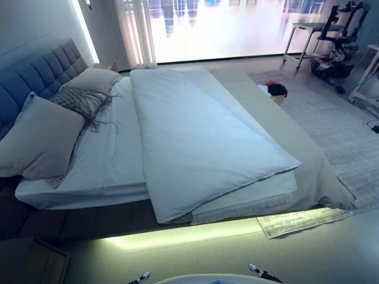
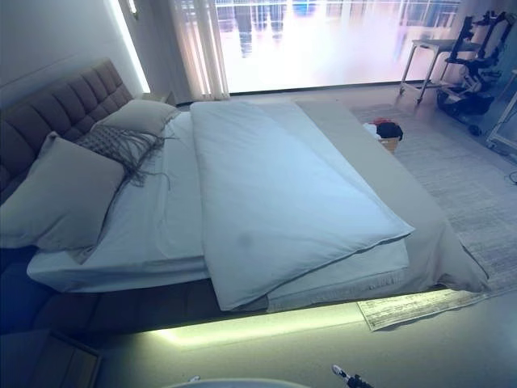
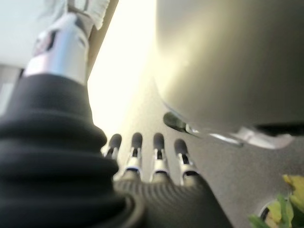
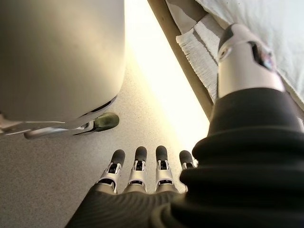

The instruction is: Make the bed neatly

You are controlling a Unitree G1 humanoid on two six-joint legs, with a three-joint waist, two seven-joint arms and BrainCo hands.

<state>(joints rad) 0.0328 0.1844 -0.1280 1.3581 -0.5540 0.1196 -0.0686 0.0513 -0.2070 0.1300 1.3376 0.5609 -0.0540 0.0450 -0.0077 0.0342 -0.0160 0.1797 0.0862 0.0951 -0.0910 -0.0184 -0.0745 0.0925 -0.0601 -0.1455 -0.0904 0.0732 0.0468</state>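
The bed [image 1: 89, 219] lies across the view with its tufted headboard [image 1: 41, 71] at the left. A white duvet [image 1: 195, 136] lies folded double over the middle of the mattress, its near corner hanging past the near edge. The white sheet [image 1: 112, 154] is bare between the duvet and the pillows. A large grey pillow [image 1: 38, 139], a fringed cushion [image 1: 80, 100] and another pillow [image 1: 95, 78] lean by the headboard. A grey cover [image 1: 296, 136] drapes the foot end. My left hand [image 3: 147, 156] and right hand [image 4: 147, 166] hang low over the floor, fingers straight, holding nothing.
A lit strip [image 1: 183, 234] glows under the bed's near edge. A pale rug [image 1: 337, 130] lies beyond the foot end, with a basket of clothes [image 1: 274, 90] on it. A table [image 1: 308, 29] stands by the window. A nightstand [image 1: 29, 260] is at the near left.
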